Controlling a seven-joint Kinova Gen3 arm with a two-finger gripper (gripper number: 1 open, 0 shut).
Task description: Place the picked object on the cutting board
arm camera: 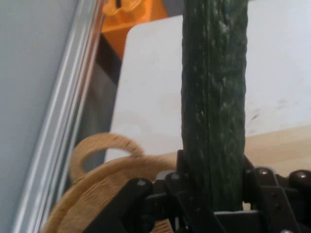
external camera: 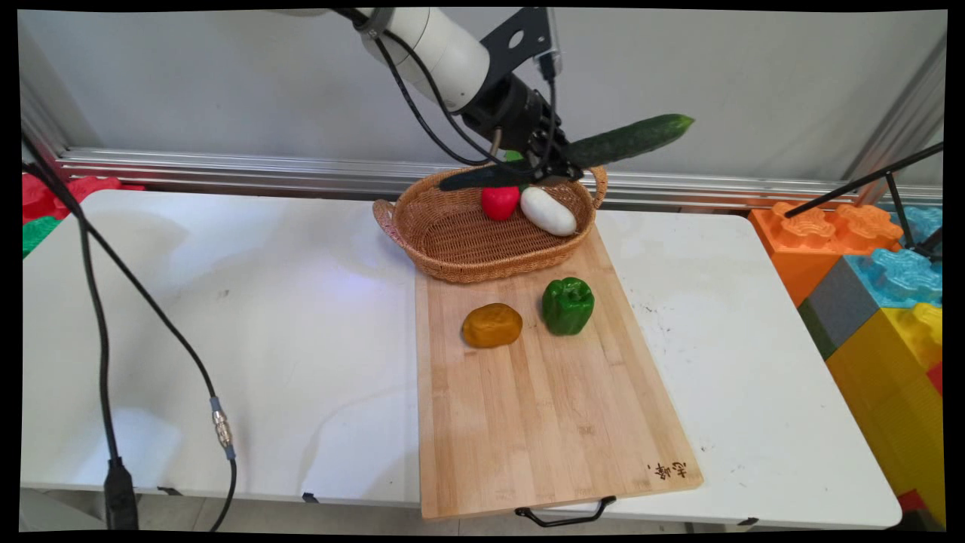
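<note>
The gripper [external camera: 554, 162] clamps a long, stiff cucumber [external camera: 629, 139] near its middle, above the wicker basket [external camera: 452, 241]; its waxy, overhanging length looks prone to pivot

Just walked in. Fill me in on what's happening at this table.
The gripper is shut on a dark green cucumber and holds it in the air above the far end of a wicker basket. The cucumber sticks out on both sides, its right end tilted upward. In the basket lie a red vegetable and a white one. The basket stands on the far end of a wooden cutting board, where a green bell pepper and an orange piece lie nearer.
</note>
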